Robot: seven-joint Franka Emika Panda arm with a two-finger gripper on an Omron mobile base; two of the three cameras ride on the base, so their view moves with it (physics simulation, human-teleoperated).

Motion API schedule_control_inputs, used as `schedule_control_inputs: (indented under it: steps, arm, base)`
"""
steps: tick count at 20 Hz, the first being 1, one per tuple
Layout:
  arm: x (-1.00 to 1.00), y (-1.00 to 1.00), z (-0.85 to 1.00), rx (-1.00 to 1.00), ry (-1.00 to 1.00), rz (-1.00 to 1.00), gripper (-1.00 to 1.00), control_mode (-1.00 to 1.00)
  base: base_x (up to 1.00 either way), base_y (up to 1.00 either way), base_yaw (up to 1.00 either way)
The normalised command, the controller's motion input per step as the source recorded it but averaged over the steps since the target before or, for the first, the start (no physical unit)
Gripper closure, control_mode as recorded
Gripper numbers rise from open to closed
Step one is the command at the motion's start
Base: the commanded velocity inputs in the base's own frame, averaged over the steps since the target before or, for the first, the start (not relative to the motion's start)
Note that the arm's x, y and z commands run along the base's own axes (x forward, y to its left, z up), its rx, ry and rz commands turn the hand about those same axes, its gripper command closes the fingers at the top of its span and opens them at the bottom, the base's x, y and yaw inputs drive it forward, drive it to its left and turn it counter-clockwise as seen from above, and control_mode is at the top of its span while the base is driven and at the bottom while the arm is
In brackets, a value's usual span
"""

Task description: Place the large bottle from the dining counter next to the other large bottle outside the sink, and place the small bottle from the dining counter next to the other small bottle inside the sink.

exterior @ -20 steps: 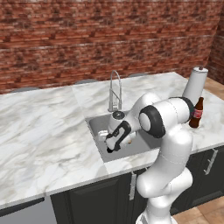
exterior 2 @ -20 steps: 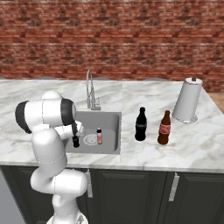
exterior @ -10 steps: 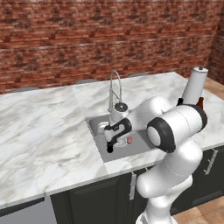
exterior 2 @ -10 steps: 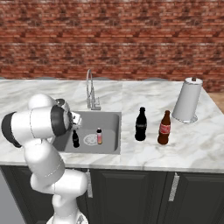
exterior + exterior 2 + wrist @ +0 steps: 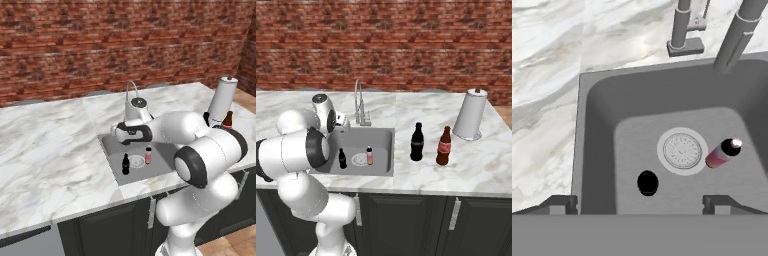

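Note:
The small bottle (image 5: pixel 647 182), short and all black, stands in the sink (image 5: pixel 597 125) left of the round drain (image 5: pixel 682 151). On the drain's other side stands the other small bottle (image 5: pixel 722 154), reddish-pink with a pale top. My gripper (image 5: pixel 641 205) hangs open above the basin's near edge, with nothing between its fingers. From the base cameras the small bottle (image 5: pixel 342 158) and the pink one (image 5: pixel 369 155) stand side by side in the sink (image 5: pixel 381 145). On the counter to the right, the large bottle (image 5: pixel 444 146) stands next to the other large bottle (image 5: pixel 416 142). My gripper (image 5: pixel 121 136) is above the small bottle (image 5: pixel 125 164).
A curved chrome faucet (image 5: pixel 358 102) rises behind the sink, close to my hand. A white paper towel roll (image 5: pixel 470 114) stands at the back right of the marble counter. A brick wall backs the counter.
My open gripper has lifted up out of the sink, away from the small bottle, which stays standing beside the drain. The arm has swung back and upward.

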Motion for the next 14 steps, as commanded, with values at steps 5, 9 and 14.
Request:
schedule_control_inputs:
  steps: [5,9,14]
  arm:
    - [0.0,0.08,0.7,0.0,0.02,0.07,-1.0,-1.0]
    - [0.0,0.13,0.69,0.0,0.05,0.09,-1.0,-1.0]
    - [0.0,0.09,0.78,0.0,0.01,0.09,-1.0,-1.0]
  base:
    - [0.0,0.0,0.0]
    - [0.0,0.0,0.0]
    - [0.0,0.0,0.0]
